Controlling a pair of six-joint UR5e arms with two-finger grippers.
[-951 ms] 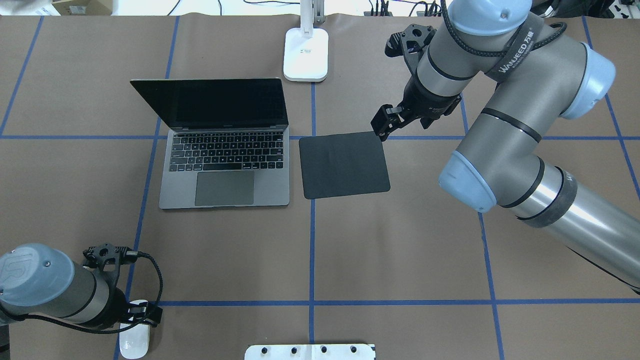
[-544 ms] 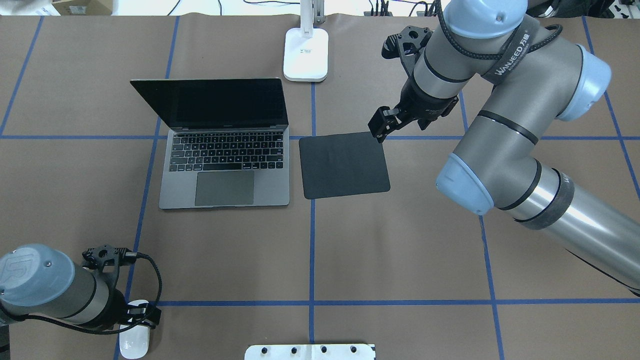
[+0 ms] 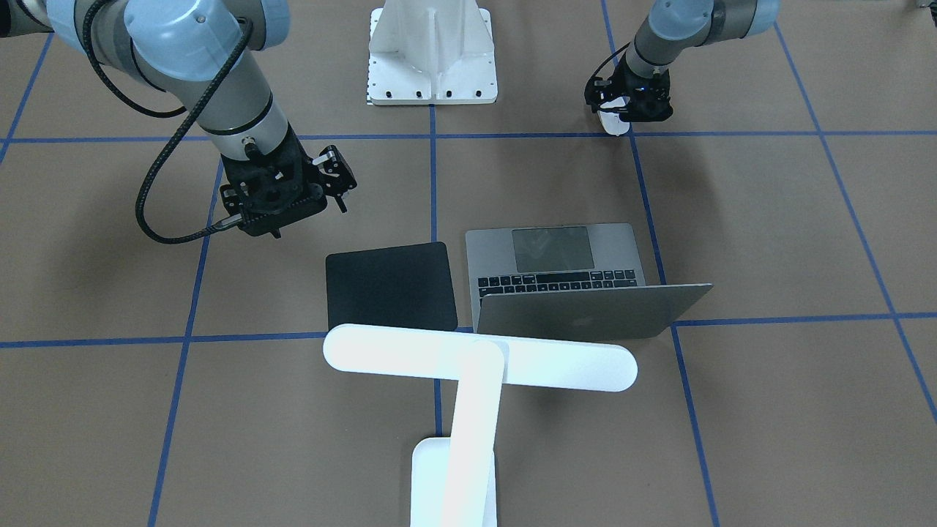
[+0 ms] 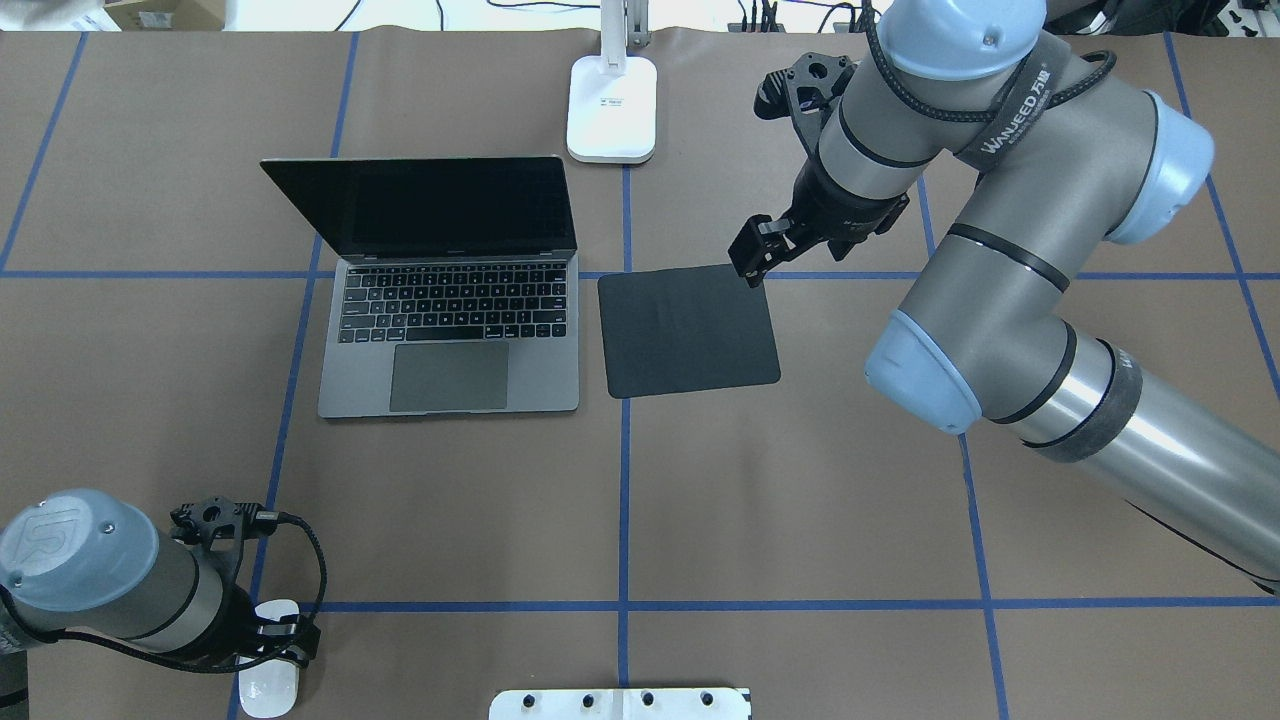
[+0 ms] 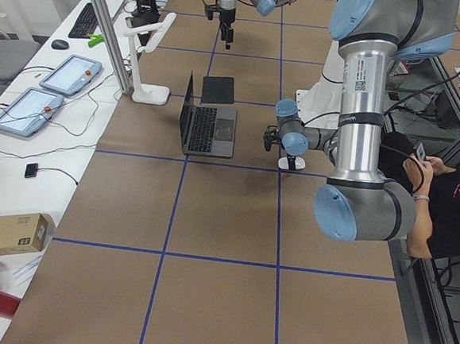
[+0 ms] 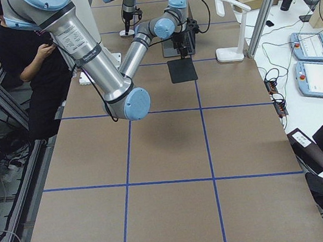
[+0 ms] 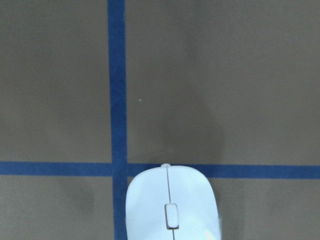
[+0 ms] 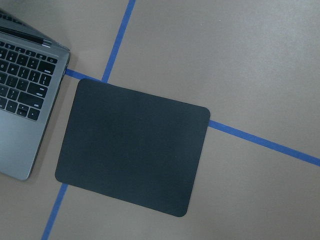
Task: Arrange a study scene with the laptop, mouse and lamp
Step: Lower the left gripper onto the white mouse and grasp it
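Observation:
The grey laptop (image 4: 450, 300) stands open at the table's left centre, right of centre in the front view (image 3: 556, 252). The white lamp (image 3: 479, 359) stands behind it, its base (image 4: 612, 110) at the far edge. The small white mouse (image 4: 266, 690) lies at the near left, and fills the bottom of the left wrist view (image 7: 171, 205). My left gripper (image 4: 285, 640) is low over the mouse with its jaws astride it and looks open. My right gripper (image 4: 750, 262) hovers open and empty above the far right corner of the black mouse pad (image 4: 688, 330).
The white ribbed mount (image 4: 620, 703) sits at the near edge centre. The mouse pad lies just right of the laptop (image 8: 25, 100) in the right wrist view. A person sits beside the table in the side views. Blue tape lines grid the brown surface.
My right gripper has drifted a little left, toward the pad's corner. My left arm has shifted slightly toward the near edge over the mouse. The mouse has not moved.

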